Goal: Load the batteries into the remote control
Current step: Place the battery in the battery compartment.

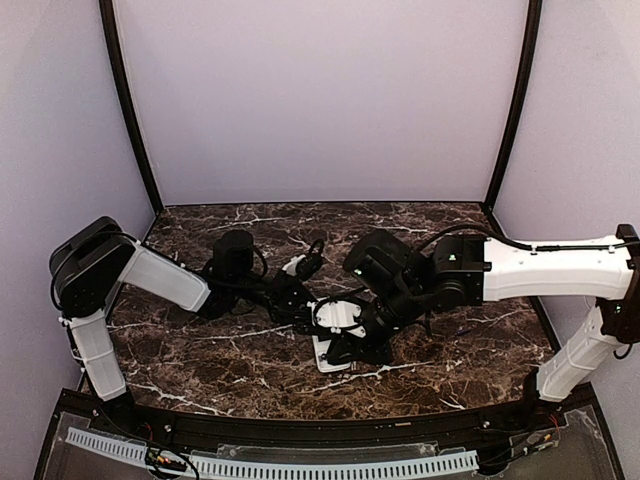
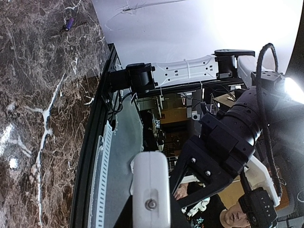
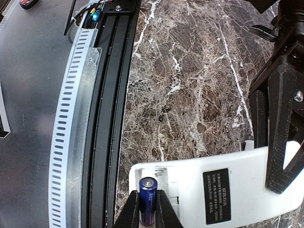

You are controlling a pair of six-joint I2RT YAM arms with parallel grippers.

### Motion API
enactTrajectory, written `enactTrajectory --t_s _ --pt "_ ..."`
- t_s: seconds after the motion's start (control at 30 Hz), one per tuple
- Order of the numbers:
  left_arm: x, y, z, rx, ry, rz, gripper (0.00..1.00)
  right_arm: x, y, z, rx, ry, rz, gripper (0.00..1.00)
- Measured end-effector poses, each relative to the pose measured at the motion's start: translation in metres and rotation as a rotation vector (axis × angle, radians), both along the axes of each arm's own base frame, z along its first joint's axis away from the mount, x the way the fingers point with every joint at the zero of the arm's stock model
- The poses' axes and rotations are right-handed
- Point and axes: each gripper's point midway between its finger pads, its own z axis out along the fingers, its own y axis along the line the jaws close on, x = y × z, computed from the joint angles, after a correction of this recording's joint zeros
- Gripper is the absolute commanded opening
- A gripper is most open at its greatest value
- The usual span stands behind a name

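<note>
Above the table (image 3: 190, 71), right wrist view: the remote (image 3: 190, 187) is held back-up, its recess (image 3: 169, 186) open with a spring (image 3: 160, 171) showing inside. The right pincer (image 3: 147, 194) is clenched on one battery (image 3: 147, 205), held on end over the recess just beside the spring; seated or not, cannot tell. The left pincer (image 3: 267, 166) is nearly closed on the remote's opposite end, past the label (image 3: 218, 194), and looks like a grip. The overhead view shows both pincers meeting over the remote but hides the battery and recess. Only the left wrist view shows a second battery (image 2: 70, 23), loose on the table; the remote is in that view too.
</note>
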Motion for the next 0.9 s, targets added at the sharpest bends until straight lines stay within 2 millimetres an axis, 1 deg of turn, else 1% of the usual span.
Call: enactTrajectory --t_s 0.27,0.37,0.57,0.63,0.73,0.9 --pt "0.0002 -0.0001 0.0028 -0.006 -0.015 0.000 0.01 -0.0007 0.0010 -0.0025 -0.005 0.001 0.003 0.10" --pt "0.0000 -0.0001 0.0026 -0.007 -0.018 -0.001 0.00 -0.0001 0.0024 -0.0055 -0.012 0.002 0.003 0.10" --pt "-0.0003 0.0000 0.0012 -0.001 -0.015 -0.002 0.00 -0.0004 0.0020 -0.0068 -0.017 0.004 0.004 0.18" --pt "-0.0001 -0.0001 0.0012 0.000 -0.015 -0.002 0.00 -0.0005 0.0013 -0.0073 -0.020 0.004 0.005 0.22" --pt "0.0002 -0.0002 0.0016 0.001 -0.016 -0.003 0.00 -0.0008 -0.0001 -0.0084 -0.027 0.005 0.005 0.23" --pt "-0.0001 0.0001 0.0027 0.004 -0.016 -0.002 0.00 -0.0013 -0.0015 -0.0095 -0.034 0.007 0.005 0.28"
